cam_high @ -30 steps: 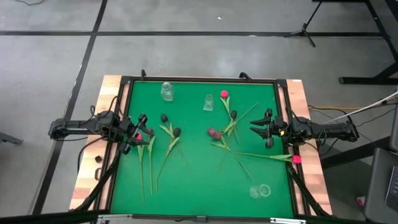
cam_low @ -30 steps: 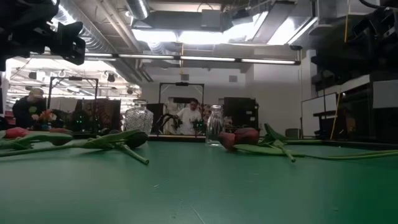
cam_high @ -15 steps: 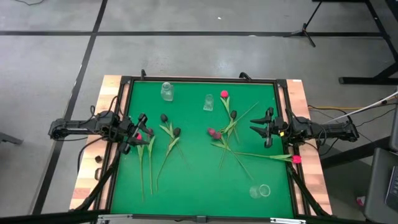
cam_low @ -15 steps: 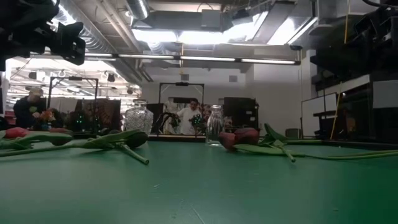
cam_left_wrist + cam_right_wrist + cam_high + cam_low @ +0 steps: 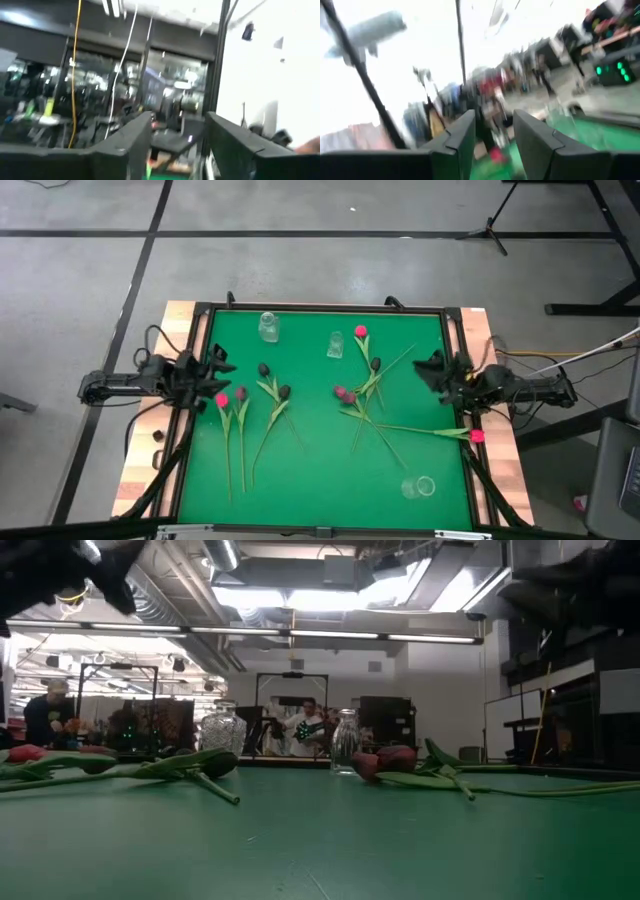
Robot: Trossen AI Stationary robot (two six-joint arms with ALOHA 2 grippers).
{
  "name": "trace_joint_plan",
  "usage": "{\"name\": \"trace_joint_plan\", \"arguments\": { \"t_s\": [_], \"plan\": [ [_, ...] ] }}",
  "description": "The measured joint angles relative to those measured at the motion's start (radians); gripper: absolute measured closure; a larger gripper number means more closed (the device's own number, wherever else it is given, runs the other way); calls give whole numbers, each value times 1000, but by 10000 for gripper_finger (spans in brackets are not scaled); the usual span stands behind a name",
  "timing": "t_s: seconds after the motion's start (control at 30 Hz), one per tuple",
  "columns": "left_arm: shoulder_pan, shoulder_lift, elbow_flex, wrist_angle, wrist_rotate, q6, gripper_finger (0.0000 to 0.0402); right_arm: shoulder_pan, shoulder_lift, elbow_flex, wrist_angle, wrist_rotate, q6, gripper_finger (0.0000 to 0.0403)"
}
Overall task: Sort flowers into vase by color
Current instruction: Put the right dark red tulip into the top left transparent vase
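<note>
On the green felt-topped table (image 5: 320, 470), my long-stemmed tulip-like flowers (image 5: 275, 405) lie loose, pink, purple and near-black heads mixed; none is in a vase. My left gripper (image 5: 212, 361) hangs at the left edge, fingers apart and empty. My right gripper (image 5: 433, 369) sits at the right edge, fingers partly apart, holding nothing. Two clear glass vases (image 5: 268, 327) stand at the far side, a third glass (image 5: 425, 486) near the front. I judge it best to pinch one stem mid-length and lift gently. No writing is readable.
</note>
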Motion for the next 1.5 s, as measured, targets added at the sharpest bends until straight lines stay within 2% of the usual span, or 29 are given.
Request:
{"name": "trace_joint_plan", "arguments": {
  "t_s": [0.1,0.17,0.23,0.33,0.47,0.67,0.73,0.83,0.93,1.07,1.17,1.33,1.5],
  "plan": [
    [0,0,0,81,4,-18,218,0,0,0,116,94,48,269],
    [0,0,0,130,4,-48,218,0,0,0,198,143,138,269],
    [0,0,0,185,-5,-83,218,0,0,0,250,157,220,269],
    [0,0,-1,257,-26,-103,218,0,0,0,260,157,281,269],
    [0,0,0,307,-16,-99,218,0,0,0,244,211,288,269],
    [0,0,-1,455,-36,-185,218,0,0,1,238,236,288,269],
    [0,0,-1,514,-85,-163,218,0,0,12,218,260,275,269],
    [0,0,0,603,-227,-125,218,0,17,80,151,266,196,269],
    [0,0,0,628,-365,-193,218,0,53,176,108,265,123,269],
    [0,0,1,553,-404,-304,218,0,142,345,-21,245,-3,269],
    [0,1,33,381,-425,-432,218,0,234,500,-186,213,-67,269],
    [0,14,136,38,-434,-575,218,0,480,782,-500,215,-155,269],
    [0,70,235,-100,-434,-594,218,0,745,1070,-891,217,-218,269]
  ]
}}
